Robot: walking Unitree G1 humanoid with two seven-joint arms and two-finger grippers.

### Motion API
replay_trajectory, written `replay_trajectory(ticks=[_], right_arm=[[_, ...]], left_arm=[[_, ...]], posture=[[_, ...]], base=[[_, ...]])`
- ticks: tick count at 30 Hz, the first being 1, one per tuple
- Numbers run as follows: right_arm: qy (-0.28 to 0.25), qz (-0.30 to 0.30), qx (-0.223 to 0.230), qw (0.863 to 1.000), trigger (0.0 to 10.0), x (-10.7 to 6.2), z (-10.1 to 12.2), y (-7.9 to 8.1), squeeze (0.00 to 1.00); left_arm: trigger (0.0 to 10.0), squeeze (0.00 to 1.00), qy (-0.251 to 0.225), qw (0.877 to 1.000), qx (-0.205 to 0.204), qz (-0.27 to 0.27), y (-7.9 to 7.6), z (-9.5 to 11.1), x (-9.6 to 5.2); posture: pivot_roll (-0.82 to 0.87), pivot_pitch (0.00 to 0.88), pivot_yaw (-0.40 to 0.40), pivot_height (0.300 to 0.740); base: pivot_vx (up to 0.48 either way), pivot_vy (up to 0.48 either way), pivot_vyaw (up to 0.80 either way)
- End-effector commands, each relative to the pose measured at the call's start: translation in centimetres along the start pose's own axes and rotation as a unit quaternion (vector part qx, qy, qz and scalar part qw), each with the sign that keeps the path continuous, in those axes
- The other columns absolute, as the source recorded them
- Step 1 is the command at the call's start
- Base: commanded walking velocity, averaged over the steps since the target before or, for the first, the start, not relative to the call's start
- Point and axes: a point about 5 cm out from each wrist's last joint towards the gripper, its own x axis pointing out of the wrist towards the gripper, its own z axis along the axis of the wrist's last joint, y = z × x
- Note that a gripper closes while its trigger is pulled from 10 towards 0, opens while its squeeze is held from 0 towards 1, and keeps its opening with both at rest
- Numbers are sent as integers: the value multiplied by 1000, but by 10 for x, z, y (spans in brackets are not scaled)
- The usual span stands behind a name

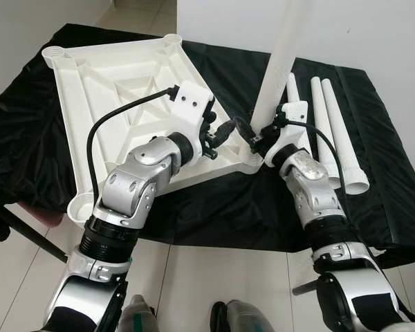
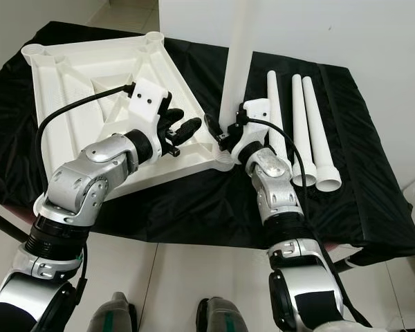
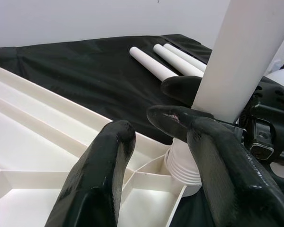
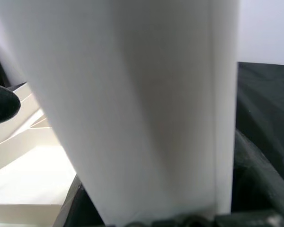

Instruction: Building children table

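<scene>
The white table top [image 1: 117, 76] lies upside down on the black cloth, ribs facing up. One white leg [image 1: 280, 62] stands upright in the socket [image 3: 182, 165] at the top's near right corner. My right gripper [image 1: 254, 135] is shut on this leg just above the socket, and the leg [image 4: 132, 109] looms close in the right wrist view. My left gripper [image 1: 225, 131] hovers open over the ribs beside that corner, its fingertips [image 3: 120, 130] close to the leg and holding nothing. Three loose legs [image 1: 335, 131] lie side by side to the right.
The black cloth [image 1: 373, 180] covers a low table against a white wall [image 1: 373, 28]. Its front edge drops to a pale tiled floor [image 1: 214, 270]. A dark bar [image 1: 28, 235] pokes out below the front left corner.
</scene>
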Motion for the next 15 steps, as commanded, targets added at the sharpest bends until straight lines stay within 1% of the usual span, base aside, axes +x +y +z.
replay_trajectory(ticks=[1,6,9,10,15], right_arm=[[56,-1,18,998,10000,-8,-26,3,0],[71,-29,39,996,10000,-11,-36,-4,0],[70,-38,36,996,10000,-12,-35,-8,0],[65,-50,29,996,10000,-14,-33,-13,0],[61,-58,36,996,10000,-15,-33,-16,0]], left_arm=[[10000,0,2,1000,2,4,-2,0,-1],[10000,0,1,1000,2,5,-3,1,-2],[10000,0,0,1000,1,5,-3,1,-2],[10000,0,0,1000,1,5,-3,2,-3],[10000,0,0,1000,0,5,-3,2,-3]], posture=[[21,21,-58,740],[24,25,-59,740],[26,32,-57,740],[22,36,-53,740],[21,38,-53,740]], base=[[0,0,0],[0,0,0],[0,0,0],[0,0,0],[0,0,0]])
